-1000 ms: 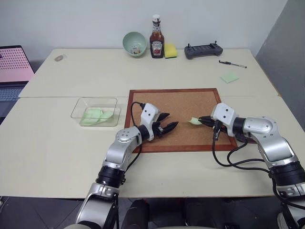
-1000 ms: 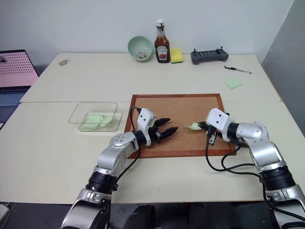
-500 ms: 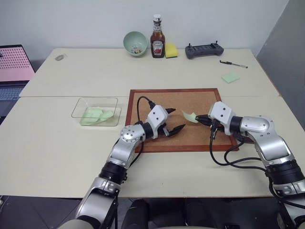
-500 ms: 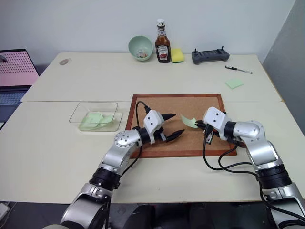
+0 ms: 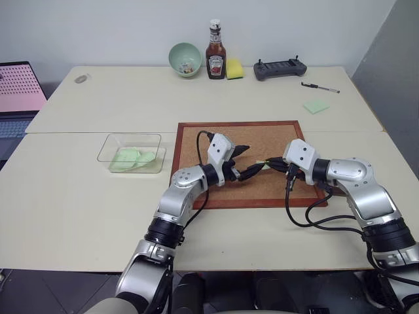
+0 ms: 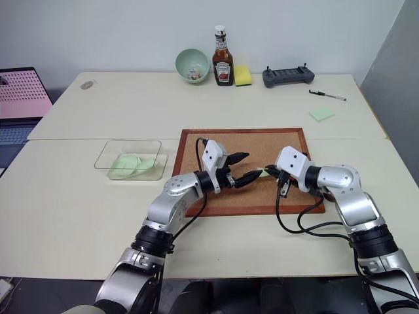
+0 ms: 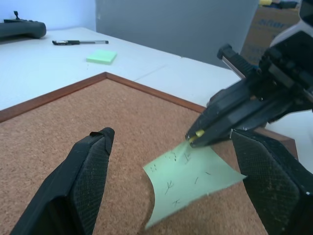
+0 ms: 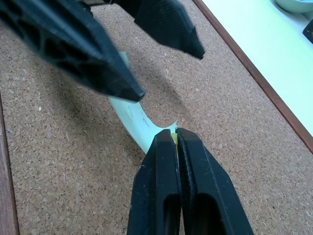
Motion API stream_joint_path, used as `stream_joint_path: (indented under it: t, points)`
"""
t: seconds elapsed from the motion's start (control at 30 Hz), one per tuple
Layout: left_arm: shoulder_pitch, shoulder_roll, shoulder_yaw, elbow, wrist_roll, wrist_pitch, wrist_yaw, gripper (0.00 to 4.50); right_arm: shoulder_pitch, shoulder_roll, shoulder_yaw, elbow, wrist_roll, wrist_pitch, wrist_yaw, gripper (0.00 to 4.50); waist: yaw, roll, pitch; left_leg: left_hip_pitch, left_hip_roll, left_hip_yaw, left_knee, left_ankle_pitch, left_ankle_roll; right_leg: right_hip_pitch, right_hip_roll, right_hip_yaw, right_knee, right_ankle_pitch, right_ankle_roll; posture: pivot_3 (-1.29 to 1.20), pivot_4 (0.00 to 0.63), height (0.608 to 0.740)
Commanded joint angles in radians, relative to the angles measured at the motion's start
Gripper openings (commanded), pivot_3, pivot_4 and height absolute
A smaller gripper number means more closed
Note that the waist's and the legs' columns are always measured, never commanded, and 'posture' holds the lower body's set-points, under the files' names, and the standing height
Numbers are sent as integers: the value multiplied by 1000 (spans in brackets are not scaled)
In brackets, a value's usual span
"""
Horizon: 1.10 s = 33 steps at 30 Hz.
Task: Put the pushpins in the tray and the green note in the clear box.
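The green note (image 7: 188, 176) hangs over the cork board (image 5: 262, 134), held by one corner in my right gripper (image 8: 174, 133), which is shut. A tiny yellow bit shows between its tips; I cannot tell if it is one of the pushpins. My left gripper (image 5: 247, 161) reaches in from the left, open, with one finger over the note, the other off to its far side, and touching nothing. The clear box (image 5: 105, 152) stands left of the board with pale green slips inside. The tray is out of view.
At the table's back stand a mint-green bowl (image 5: 185, 59), a ketchup bottle (image 5: 215, 59), a yellow sponge (image 5: 234, 69) and a black controller (image 5: 279, 69). A pen (image 5: 319, 87) and green sticky pad (image 5: 315, 106) lie at the right, a laptop (image 5: 19, 91) at the left.
My left gripper has moved right across the board and now has one of its open fingers over the note. The right gripper has barely moved and still holds the note.
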Motion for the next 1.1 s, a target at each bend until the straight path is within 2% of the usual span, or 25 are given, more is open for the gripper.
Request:
stream_joint_path:
  t: [0.03, 0.23, 0.53, 0.8, 0.9, 1.1]
  points:
    - [0, 27, -36, -3, 29, -46, -49, 4040, -28, 4, -7, -21, 0, -10, -1, 0, 0, 0, 0, 0, 0, 0, 0, 0, 0, 0, 0, 0, 0, 0, 0, 0, 150, 740]
    - [0, 49, -69, 23, 76, -109, -71, 4040, -32, 6, -7, -21, 2, -9, -2, 0, 0, 0, 0, 0, 0, 0, 0, 0, 0, 0, 0, 0, 0, 0, 0, 0, 150, 740]
    - [-33, 23, -65, 79, 99, -184, -54, 4040, -39, 10, -6, -15, 0, -9, -3, 0, 0, 0, 0, -1, 0, 0, 0, 0, 0, -1, 0, 0, 1, 0, 0, 0, 150, 740]
    - [-42, 21, -88, 116, 127, -250, -80, 2689, -41, 14, -7, -18, 2, -4, -5, 0, 0, 0, 0, -1, 0, 0, 0, 0, 0, -1, 0, 0, 1, 0, 0, 0, 150, 740]
    - [-41, 22, -98, 128, 141, -275, -87, 1983, -42, 16, -8, -16, 3, -3, -6, 0, 0, 0, 0, -1, 0, 0, 0, 0, 0, -1, 0, 0, 1, 0, 0, 0, 150, 740]
    - [-35, 28, -108, 148, 160, -309, -98, 960, -43, 28, -19, -22, 18, 18, -11, 0, 0, 0, 0, -1, 0, 0, 0, 0, 0, -1, 0, 0, 1, 0, 0, 0, 150, 740]
